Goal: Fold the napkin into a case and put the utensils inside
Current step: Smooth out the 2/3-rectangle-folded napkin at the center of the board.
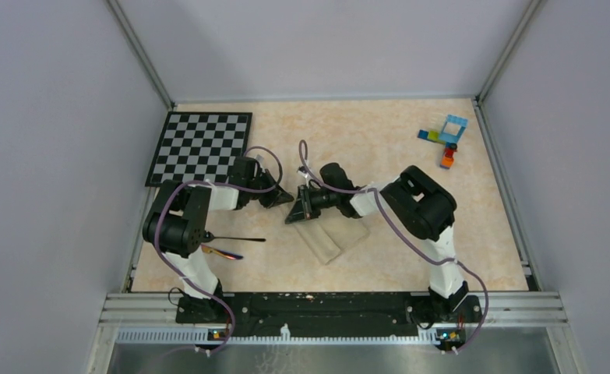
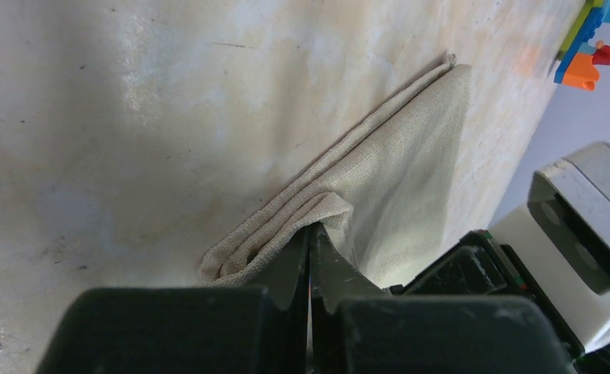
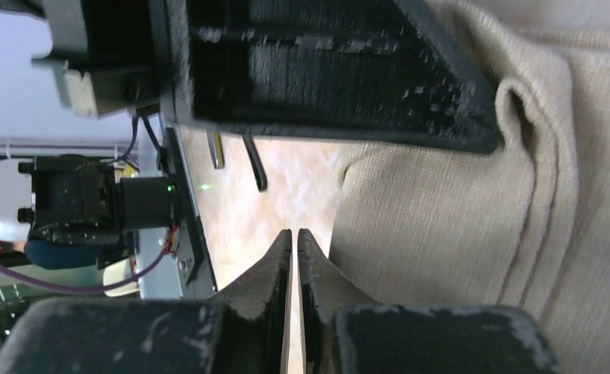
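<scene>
folded napkin [image 2: 410, 156], left gripper [image 2: 311, 232] closed touching its fold, right gripper [image 3: 294, 232] closed, empty

Top external: high at near edge, looking down on table [image 1: 379, 125]. Wrist views: close, low, facing each other across napkin [image 1: 334, 238], top view's centre.

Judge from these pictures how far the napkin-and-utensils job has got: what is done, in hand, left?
Done: one side of the napkin lies folded over in a strip. In hand: the left gripper pinches a fold of it; the right gripper is shut beside the cloth's edge. Left: the utensils lie on the table, outside the cloth, not yet tucked in.
</scene>
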`<state>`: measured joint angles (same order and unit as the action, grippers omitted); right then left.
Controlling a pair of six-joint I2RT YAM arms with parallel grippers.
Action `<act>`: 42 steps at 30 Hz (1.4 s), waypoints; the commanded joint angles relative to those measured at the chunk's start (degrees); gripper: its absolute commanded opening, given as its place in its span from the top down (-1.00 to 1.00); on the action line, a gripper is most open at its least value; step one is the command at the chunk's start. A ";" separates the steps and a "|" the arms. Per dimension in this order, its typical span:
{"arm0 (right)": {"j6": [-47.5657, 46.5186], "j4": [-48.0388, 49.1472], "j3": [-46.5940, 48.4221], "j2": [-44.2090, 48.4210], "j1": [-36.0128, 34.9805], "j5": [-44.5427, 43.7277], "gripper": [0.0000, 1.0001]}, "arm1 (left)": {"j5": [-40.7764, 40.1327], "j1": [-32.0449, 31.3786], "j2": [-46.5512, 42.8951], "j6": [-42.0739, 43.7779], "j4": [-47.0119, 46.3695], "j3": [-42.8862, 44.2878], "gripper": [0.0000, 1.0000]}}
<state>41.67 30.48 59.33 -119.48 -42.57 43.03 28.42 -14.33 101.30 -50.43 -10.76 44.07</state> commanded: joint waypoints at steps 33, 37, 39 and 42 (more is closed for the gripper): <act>-6.60 -5.18 -33.22 18.62 0.43 -0.70 0.86 | -2.43 2.43 8.67 6.31 4.60 3.44 1.00; -9.14 -15.51 -31.28 28.63 0.42 -2.42 0.76 | 0.13 1.67 10.02 9.47 6.63 7.04 0.93; -10.27 -21.11 -29.58 35.57 1.42 -4.68 0.53 | 1.63 1.00 11.90 11.78 9.43 10.57 0.88; -11.22 -25.81 -27.97 41.88 8.44 -8.79 0.27 | 2.16 -0.70 14.85 16.10 15.81 16.32 0.85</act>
<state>34.00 14.35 28.53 -86.26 -40.64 40.01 37.71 -13.43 110.67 -43.75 -5.15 55.48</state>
